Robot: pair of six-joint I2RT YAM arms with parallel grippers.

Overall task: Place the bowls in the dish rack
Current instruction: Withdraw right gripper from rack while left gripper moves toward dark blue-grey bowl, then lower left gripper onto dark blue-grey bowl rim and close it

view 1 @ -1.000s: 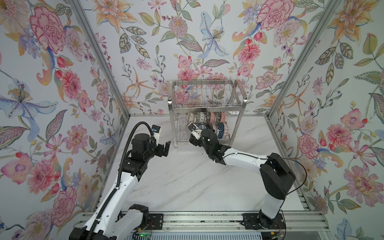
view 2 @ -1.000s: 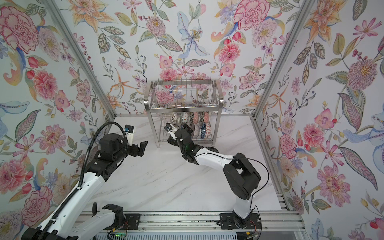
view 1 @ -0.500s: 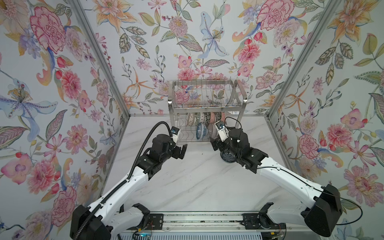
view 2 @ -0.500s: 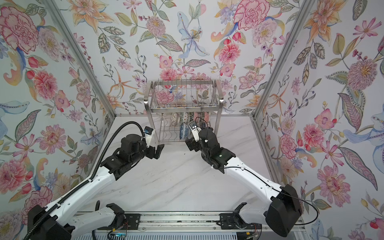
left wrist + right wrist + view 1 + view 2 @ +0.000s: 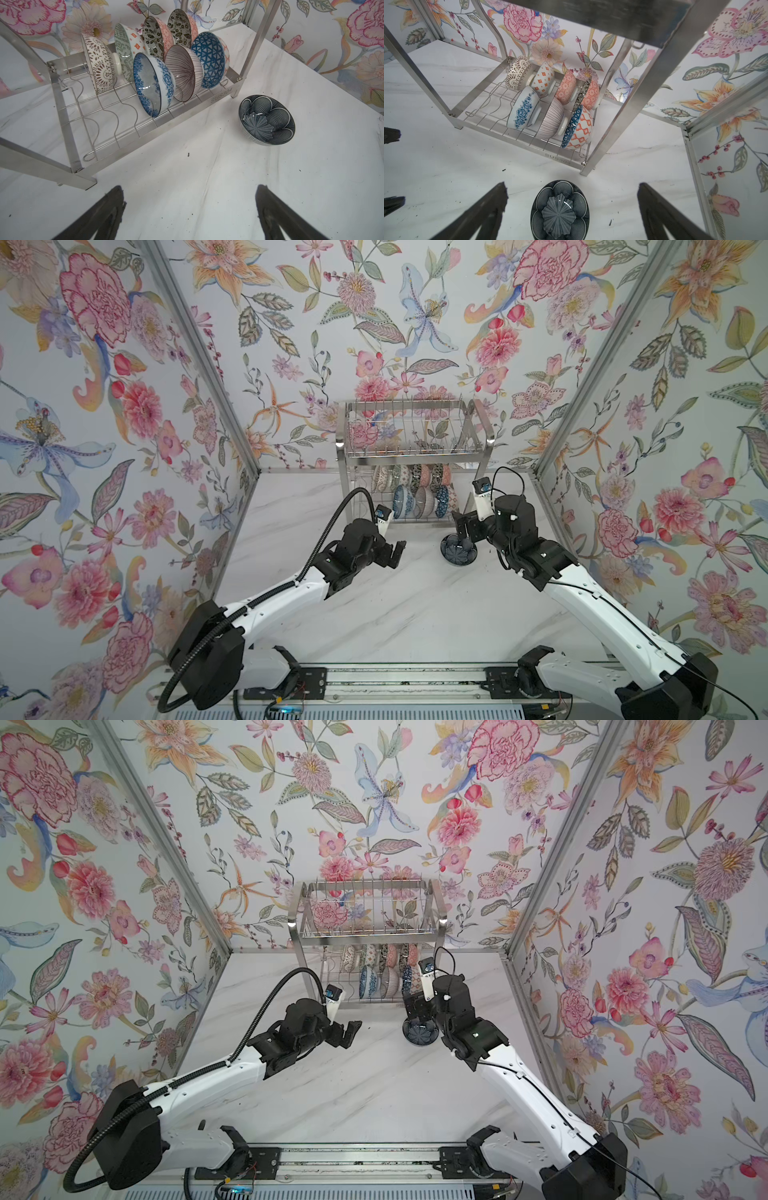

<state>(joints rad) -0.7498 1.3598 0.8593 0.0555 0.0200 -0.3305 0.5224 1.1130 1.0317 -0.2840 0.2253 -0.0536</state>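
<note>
While the left claw point(image 5: 190, 187) gapes empty, the right claw point(image 5: 572, 184) gapes above the dark bowl point(image 5: 559, 212).

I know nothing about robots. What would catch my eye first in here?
The loud flowered walls all round, then the shiny dish rack at the back, with seven patterned bowls standing on edge in its lower tier. One dark bowl sits alone on the marble table, just below the open right gripper.

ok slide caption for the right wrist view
Open right pincer lined up on the dark bowl on the table; seven bowls stand low in the dish rack.
</note>
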